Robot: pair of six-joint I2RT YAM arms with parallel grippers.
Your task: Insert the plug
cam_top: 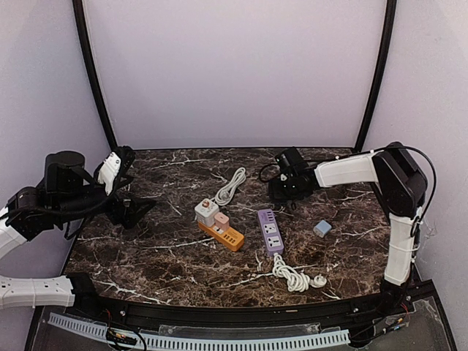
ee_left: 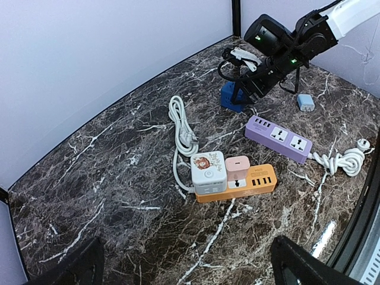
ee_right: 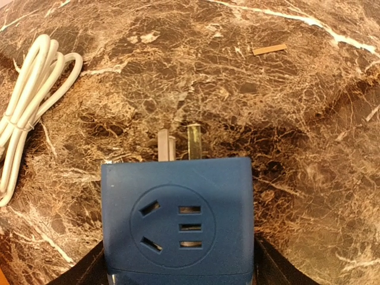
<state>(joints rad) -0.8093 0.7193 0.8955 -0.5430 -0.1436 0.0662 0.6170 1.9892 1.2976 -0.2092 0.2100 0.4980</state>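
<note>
The right gripper point(cam_top: 290, 189) is pinching the blue plug point(ee_right: 177, 219) low toward the back of the table, just right of the middle, prongs pointing away and well apart from both strips, so the insertion itself is looking not yet begun. The left gripper point(cam_top: 135, 210) is hanging spread and empty at the left edge. The orange strip point(cam_top: 227, 236) is carrying a white cube point(cam_top: 206, 210) and a pink plug point(cam_top: 221, 219), while the purple strip point(cam_top: 270, 230) is showing both sockets free.

Cannot see the blue adapter cube point(ee_right: 177, 219) whole, cropped by the right wrist view's bottom edge, nor much of the left gripper point(ee_left: 189, 252), likewise cut off in its view.
</note>
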